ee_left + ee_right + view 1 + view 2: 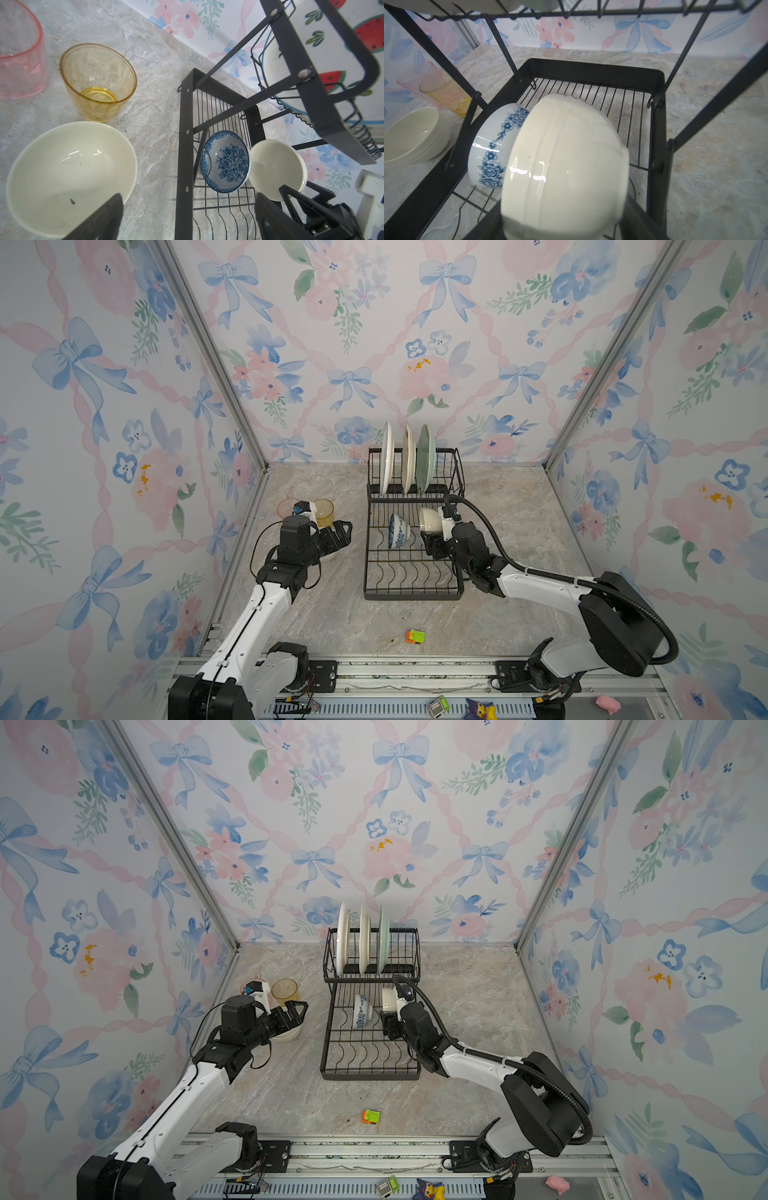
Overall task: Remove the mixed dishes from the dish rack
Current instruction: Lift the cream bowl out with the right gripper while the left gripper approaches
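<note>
The black wire dish rack [413, 593] [370, 1075] stands at the middle back. Three plates, white [386, 456], cream [408, 458] and pale green [426, 456], stand upright in its upper basket. In the lower tray a blue-patterned bowl [399, 531] [225, 161] [492, 153] leans on edge. Beside it my right gripper [432, 541] [562, 220] is shut on a white bowl [428, 519] [564, 166]. My left gripper [343, 531] [187, 220] hangs open and empty left of the rack, over another white bowl [70, 176] on the table.
A pink tumbler [287, 507] [20, 52] and an amber tumbler [324, 512] [97, 83] stand upright on the table behind the left gripper. A small orange-green block [415, 636] lies near the front edge. Patterned walls close in three sides.
</note>
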Available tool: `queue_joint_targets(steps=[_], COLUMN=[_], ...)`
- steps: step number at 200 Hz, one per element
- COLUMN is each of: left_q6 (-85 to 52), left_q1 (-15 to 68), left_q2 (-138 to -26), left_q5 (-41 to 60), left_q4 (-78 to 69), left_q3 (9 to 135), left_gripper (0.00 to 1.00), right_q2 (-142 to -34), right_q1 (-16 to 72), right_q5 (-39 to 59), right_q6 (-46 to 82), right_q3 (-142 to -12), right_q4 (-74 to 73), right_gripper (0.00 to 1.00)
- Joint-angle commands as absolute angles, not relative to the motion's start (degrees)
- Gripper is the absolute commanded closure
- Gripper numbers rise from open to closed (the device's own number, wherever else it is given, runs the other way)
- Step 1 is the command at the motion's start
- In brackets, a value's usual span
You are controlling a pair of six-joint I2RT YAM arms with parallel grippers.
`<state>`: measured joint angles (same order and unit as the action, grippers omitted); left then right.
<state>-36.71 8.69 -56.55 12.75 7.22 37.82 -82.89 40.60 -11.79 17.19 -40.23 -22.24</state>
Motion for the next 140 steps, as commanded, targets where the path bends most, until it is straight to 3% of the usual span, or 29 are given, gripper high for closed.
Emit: queue_joint_targets(steps=[1,37,140], left_q6=[-37.1,-37.9,-41.9], left_q1=[10.0,13.2,23.3], left_q2=[-55.6,-55.3,-61.5], left_q5=[14.4,16.4,18.2], left_q4=[5.3,1.0,-8.8], left_q3=[37.2,35.7,34.5], left_gripper=[0.02,0.02,0.17], right_q2=[-78.5,-74.1,-67.7], right_q1=[41.1,41.5,44.9], right_q5=[-9.6,-7.4,-2.9], right_q6=[23.0,28.0,37.7], right_q3=[-39.4,-38.4,-35.8], right_q4=[-22.1,-20.9,-23.2], right_gripper=[0.41,0.41,0.41])
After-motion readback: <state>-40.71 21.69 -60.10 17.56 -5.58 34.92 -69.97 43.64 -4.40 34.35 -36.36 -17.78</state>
